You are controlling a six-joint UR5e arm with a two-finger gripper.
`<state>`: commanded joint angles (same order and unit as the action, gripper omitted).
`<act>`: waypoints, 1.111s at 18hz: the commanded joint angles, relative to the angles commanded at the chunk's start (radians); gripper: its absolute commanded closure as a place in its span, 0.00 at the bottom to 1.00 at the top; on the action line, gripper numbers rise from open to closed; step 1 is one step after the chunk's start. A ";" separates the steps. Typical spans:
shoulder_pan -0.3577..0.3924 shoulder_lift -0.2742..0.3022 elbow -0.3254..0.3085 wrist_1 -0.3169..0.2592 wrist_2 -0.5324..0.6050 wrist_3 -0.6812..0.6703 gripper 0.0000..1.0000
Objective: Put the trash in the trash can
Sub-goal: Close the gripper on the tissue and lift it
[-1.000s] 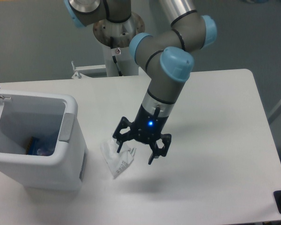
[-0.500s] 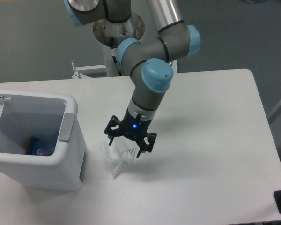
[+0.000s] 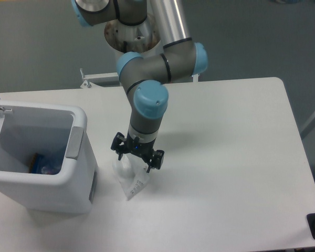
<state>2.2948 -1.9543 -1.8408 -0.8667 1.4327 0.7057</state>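
Just left of the frame's centre, the gripper (image 3: 137,158) hangs directly over the crumpled white wrapper (image 3: 130,179), its fingers spread wide with one on each side of the wrapper's upper end — nothing is clamped between them. Whether the fingertips touch the wrapper is hard to tell from this angle. The wrapper lies on the white table (image 3: 236,173), just beside the trash can (image 3: 47,184) at lower left. The can's lid is up, and the bottle (image 3: 42,164) — a bluish shape — lies at its bottom.

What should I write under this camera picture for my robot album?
Open black two-finger gripper poised over crumpled white wrapper, beside open boxy white trash can holding a blue-labelled bottle.
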 joint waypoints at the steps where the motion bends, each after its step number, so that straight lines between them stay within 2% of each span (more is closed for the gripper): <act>1: 0.000 -0.005 0.000 0.000 0.000 -0.005 0.00; 3: -0.002 -0.015 0.000 0.000 0.009 -0.020 0.00; 7: -0.046 -0.052 0.002 0.003 0.144 -0.058 0.01; 9: -0.054 -0.058 0.006 0.002 0.172 -0.058 0.03; 10: -0.055 -0.058 0.009 0.000 0.172 -0.058 0.10; 15: -0.054 -0.051 0.014 -0.002 0.170 -0.071 0.68; 17: -0.054 -0.046 0.018 -0.003 0.166 -0.081 0.84; 20: -0.054 -0.034 0.020 -0.003 0.160 -0.083 0.98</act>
<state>2.2411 -1.9881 -1.8208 -0.8698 1.5923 0.6228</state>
